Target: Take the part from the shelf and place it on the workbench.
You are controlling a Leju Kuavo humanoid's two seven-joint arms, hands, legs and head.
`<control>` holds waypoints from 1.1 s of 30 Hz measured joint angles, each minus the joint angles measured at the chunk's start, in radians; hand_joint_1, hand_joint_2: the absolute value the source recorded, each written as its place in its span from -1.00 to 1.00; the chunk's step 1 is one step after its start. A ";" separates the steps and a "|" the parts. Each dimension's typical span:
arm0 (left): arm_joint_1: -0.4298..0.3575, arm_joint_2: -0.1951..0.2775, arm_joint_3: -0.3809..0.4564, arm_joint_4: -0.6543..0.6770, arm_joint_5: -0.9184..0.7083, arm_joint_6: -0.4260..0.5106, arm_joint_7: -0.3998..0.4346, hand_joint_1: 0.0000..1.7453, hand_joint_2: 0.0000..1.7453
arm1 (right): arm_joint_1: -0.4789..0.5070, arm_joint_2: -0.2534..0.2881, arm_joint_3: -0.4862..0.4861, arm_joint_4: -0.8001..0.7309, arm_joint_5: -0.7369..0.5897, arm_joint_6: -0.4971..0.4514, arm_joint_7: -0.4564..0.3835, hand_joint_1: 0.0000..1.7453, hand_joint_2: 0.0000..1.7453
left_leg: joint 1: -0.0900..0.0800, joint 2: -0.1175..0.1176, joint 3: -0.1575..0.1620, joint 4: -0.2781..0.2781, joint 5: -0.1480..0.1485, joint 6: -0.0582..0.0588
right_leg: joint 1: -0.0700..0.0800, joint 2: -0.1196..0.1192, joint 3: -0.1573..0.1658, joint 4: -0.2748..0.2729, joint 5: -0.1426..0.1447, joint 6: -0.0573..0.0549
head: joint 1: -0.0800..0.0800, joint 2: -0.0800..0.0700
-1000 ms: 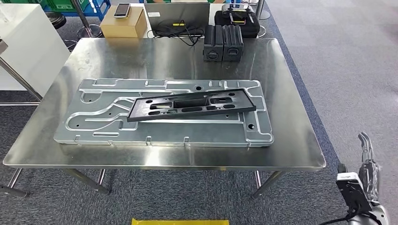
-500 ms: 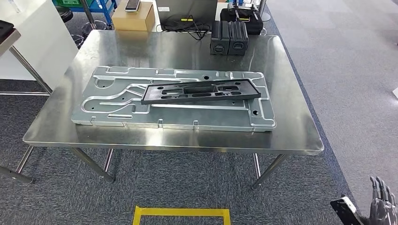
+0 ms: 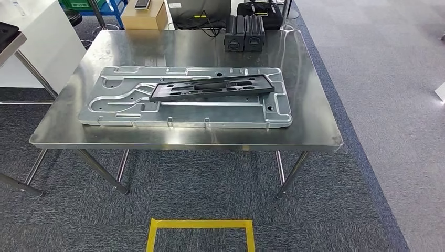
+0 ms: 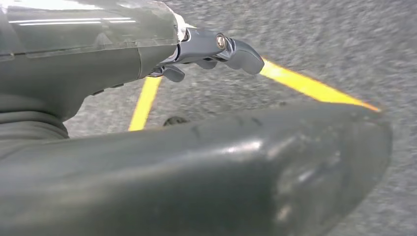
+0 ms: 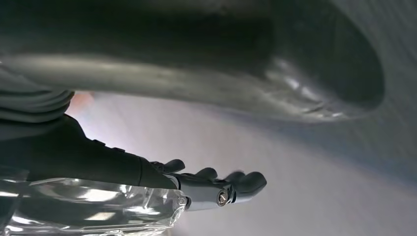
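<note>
Camera has shifted since half a second back; right hand (image 5: 206, 189) dropped from head view. Black part (image 3: 211, 87) lies on the grey plate (image 3: 105, 113) on the workbench (image 3: 315, 131), well clear of any fingers. Left hand (image 4: 206, 51) and right: fingers loosely apart, holding nothing. Placement looks done; back away without bumping the workbench.

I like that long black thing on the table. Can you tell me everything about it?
The long black part is a flat, narrow frame, matte and dark, plastic by the look of it. It has a raised rim and several slots and small holes cut through it. It lies flat, slightly slanted, on top of the big silver metal panel, which rests on the shiny steel workbench. It reaches from the panel's middle toward its right end. Nothing but the panel touches it; no hand is near.
</note>
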 joint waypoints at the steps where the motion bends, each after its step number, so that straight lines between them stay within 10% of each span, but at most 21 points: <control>1: 0.001 -0.002 0.000 0.000 -0.008 0.000 0.005 -1.00 -1.00 | -0.004 0.005 -0.017 0.048 -0.009 0.023 0.024 -1.00 -1.00 | 0.000 0.000 -0.009 0.060 -0.029 -0.002 | 0.003 -0.001 -0.016 0.001 0.012 -0.001 | 0.000 0.000; 4: 0.001 -0.004 -0.003 0.001 -0.031 0.000 0.024 -1.00 -1.00 | -0.024 0.034 -0.067 0.166 -0.055 0.097 0.070 -1.00 -1.00 | 0.000 0.000 0.046 0.078 0.019 0.001 | 0.010 -0.001 -0.072 0.008 0.050 -0.001 | 0.000 0.000; 7: -0.006 -0.005 -0.005 0.001 -0.040 0.000 0.033 -1.00 -1.00 | -0.044 0.067 -0.110 0.245 -0.084 0.138 0.093 -1.00 -1.00 | -0.007 0.000 0.224 -0.148 0.034 0.017 | 0.015 0.000 -0.109 0.020 0.081 0.006 | 0.000 0.000; 9: -0.010 -0.006 -0.005 0.001 -0.043 0.000 0.035 -1.00 -1.00 | -0.053 0.080 -0.128 0.278 -0.087 0.150 0.104 -1.00 -1.00 | -0.014 0.000 0.283 -0.240 0.011 0.028 | 0.014 -0.002 -0.115 0.022 0.100 0.015 | 0.000 0.000; 12: -0.009 -0.011 -0.006 0.004 -0.047 0.000 0.036 -1.00 -1.00 | -0.064 0.095 -0.148 0.312 -0.088 0.181 0.126 -1.00 -1.00 | -0.013 0.006 0.254 -0.249 0.041 0.049 | 0.010 0.002 -0.132 0.033 0.091 0.032 | 0.000 0.000; 16: -0.011 -0.012 -0.007 0.005 -0.056 0.000 0.045 -1.00 -1.00 | -0.075 0.123 -0.157 0.344 -0.086 0.205 0.155 -1.00 -1.00 | -0.012 0.012 0.181 -0.247 0.099 0.062 | 0.000 0.006 -0.181 0.246 -0.105 0.048 | 0.000 0.000; 18: -0.013 -0.012 -0.010 0.005 -0.062 0.000 0.052 -1.00 -1.00 | -0.083 0.134 -0.159 0.355 -0.081 0.206 0.171 -1.00 -1.00 | -0.012 0.013 0.139 -0.239 0.126 0.058 | -0.002 0.006 -0.170 0.321 -0.096 0.051 | 0.000 0.000; 21: -0.015 -0.013 -0.015 0.005 -0.067 0.000 0.058 -1.00 -1.00 | -0.090 0.143 -0.159 0.363 -0.077 0.204 0.183 -1.00 -1.00 | -0.011 0.013 0.078 -0.213 0.157 0.048 | -0.004 0.007 -0.030 0.188 -0.028 0.050 | 0.000 0.000; 23: -0.017 -0.013 -0.021 0.006 -0.068 0.000 0.060 -1.00 -1.00 | -0.097 0.146 -0.159 0.367 -0.074 0.204 0.185 -1.00 -1.00 | -0.012 0.013 0.055 -0.197 0.172 0.037 | -0.001 0.008 0.078 0.035 -0.060 0.042 | 0.000 0.000; 26: -0.020 -0.013 -0.027 0.006 -0.069 0.001 0.068 -1.00 -1.00 | -0.100 0.150 -0.159 0.372 -0.072 0.212 0.199 -1.00 -1.00 | -0.009 0.013 0.044 -0.191 0.194 0.018 | 0.003 0.006 0.096 -0.019 -0.073 0.021 | 0.000 0.000; 28: -0.020 -0.012 -0.028 0.006 -0.071 0.001 0.073 -1.00 -1.00 | -0.101 0.152 -0.160 0.374 -0.077 0.230 0.210 -1.00 -1.00 | -0.006 0.011 0.026 -0.155 0.145 0.008 | 0.001 0.001 0.074 -0.020 -0.049 0.003 | 0.000 0.000; 31: -0.021 -0.012 -0.030 0.006 -0.075 0.001 0.076 -1.00 -1.00 | -0.101 0.152 -0.164 0.376 -0.098 0.256 0.188 -1.00 -1.00 | -0.001 0.010 -0.016 0.018 -0.004 -0.002 | 0.005 -0.003 0.028 -0.017 -0.011 -0.008 | 0.000 0.000; 33: -0.022 -0.012 -0.031 0.006 -0.081 -0.001 0.073 -1.00 -1.00 | -0.099 0.151 -0.170 0.376 -0.122 0.260 0.155 -1.00 -1.00 | 0.001 0.009 -0.013 0.104 -0.010 -0.003 | 0.010 0.002 -0.011 -0.009 0.014 -0.006 | 0.000 0.000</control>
